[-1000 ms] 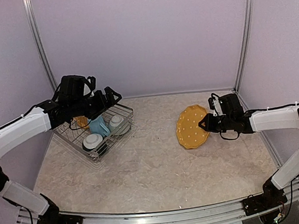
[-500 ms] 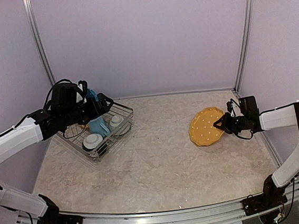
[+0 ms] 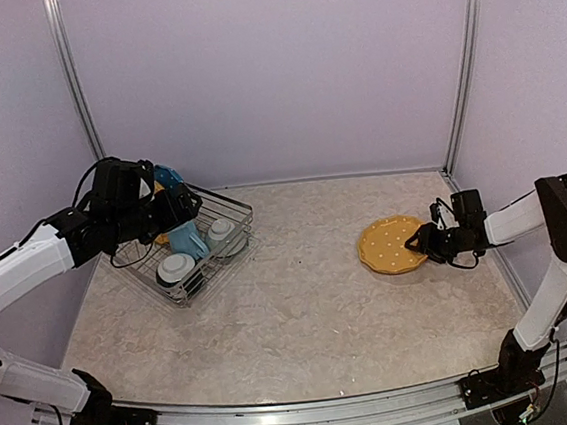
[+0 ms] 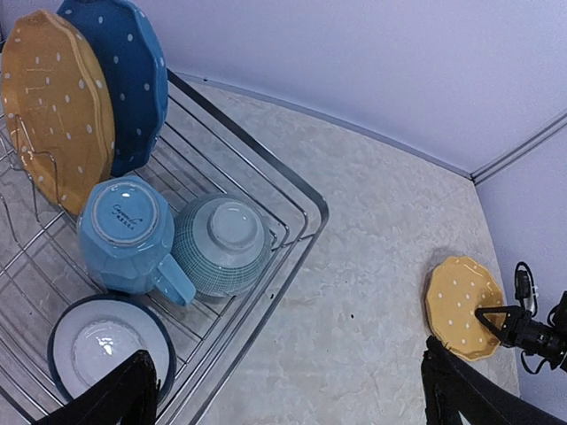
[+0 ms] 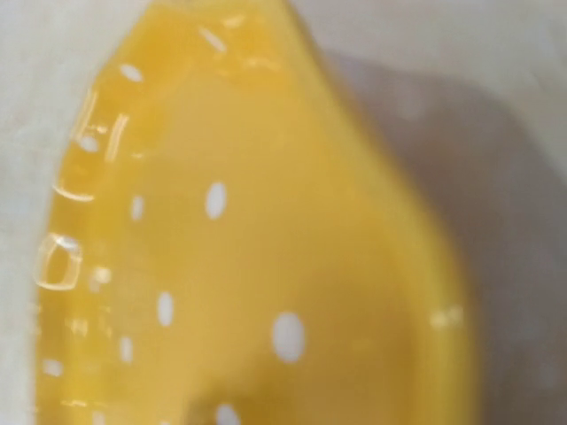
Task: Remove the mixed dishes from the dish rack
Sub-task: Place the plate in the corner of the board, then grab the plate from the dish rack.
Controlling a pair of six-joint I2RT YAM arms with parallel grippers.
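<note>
Top external view, noting left to right. Left arm is hovering over the dish rack [image 4: 221,150], which is sitting at the back left of the counter [image 3: 293,312]. Left fingers [image 4: 120,398] are standing spread wide with nothing between them. I am reading that as lining up the next pick.

Left wrist view is showing what is waiting inside. Racked orange plate [image 4: 58,119] and blue plate [image 4: 128,80] are standing on edge at the far end, where the dividers are keeping them upright. Light blue mug [image 4: 124,235] and ribbed bowl [image 4: 220,243] are sitting bottom-up and touching, likely for draining. Banded white bowl [image 4: 106,345] is sitting nearest the camera.

Well apart from the rack, unloaded orange plate [image 3: 392,244] is lying flat near the right wall, which is leaving counter free for the rest. Right fingers [image 3: 422,241] are sitting at its right edge. I cannot tell whether they are pinching the rim or parted from it, since the right wrist view is giving only blurred yellow glaze.

By my count, one dish is out and five are remaining.
</note>
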